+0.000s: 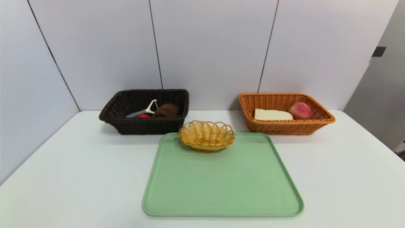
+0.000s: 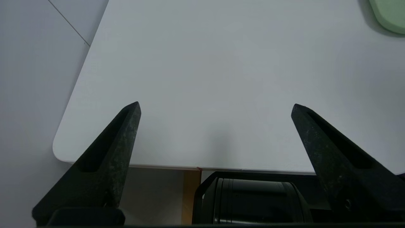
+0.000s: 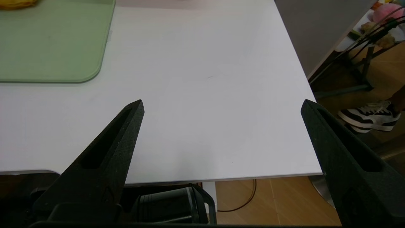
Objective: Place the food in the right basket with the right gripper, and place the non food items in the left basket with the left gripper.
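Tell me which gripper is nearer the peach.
Right. The right gripper hovers at the table's near right edge, the peach's side; the left gripper hovers at the near left corner.

Light: bright, even, from overhead.
Shadows: soft ones beside both baskets (image 1: 144, 110) on the table (image 1: 63, 164).
Focus: sharp, no glare.
Edges: wall seams bowed.

woven wicker baskets (image 1: 286, 126); smooth matt tray (image 1: 221, 186)

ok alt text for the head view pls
A green tray on a white table holds only a small yellow wicker bowl. Behind it, a dark basket on the left holds a peeler and brown cloth; an orange basket on the right holds a peach and a pale wedge.
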Robot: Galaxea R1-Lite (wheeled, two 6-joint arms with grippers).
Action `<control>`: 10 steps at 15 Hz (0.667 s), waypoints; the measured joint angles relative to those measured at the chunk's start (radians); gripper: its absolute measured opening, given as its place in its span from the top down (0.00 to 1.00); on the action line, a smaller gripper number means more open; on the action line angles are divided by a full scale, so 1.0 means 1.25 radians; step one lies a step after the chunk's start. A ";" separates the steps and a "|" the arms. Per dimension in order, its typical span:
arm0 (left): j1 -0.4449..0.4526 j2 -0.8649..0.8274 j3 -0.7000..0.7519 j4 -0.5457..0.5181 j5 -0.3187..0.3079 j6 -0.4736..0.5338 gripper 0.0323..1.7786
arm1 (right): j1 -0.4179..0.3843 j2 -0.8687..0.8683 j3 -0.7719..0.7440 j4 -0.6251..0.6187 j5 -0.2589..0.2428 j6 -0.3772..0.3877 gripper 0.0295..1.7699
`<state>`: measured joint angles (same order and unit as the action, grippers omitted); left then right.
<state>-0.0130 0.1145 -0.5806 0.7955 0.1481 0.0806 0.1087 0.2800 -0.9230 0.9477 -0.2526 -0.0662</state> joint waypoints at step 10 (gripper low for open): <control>0.002 -0.091 0.133 -0.086 0.008 0.001 0.05 | -0.092 -0.156 0.152 -0.060 -0.004 -0.106 0.03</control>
<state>-0.0109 0.0004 -0.4147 0.6879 0.1581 0.0821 -0.0057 0.0855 -0.7326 0.8730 -0.2572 -0.1989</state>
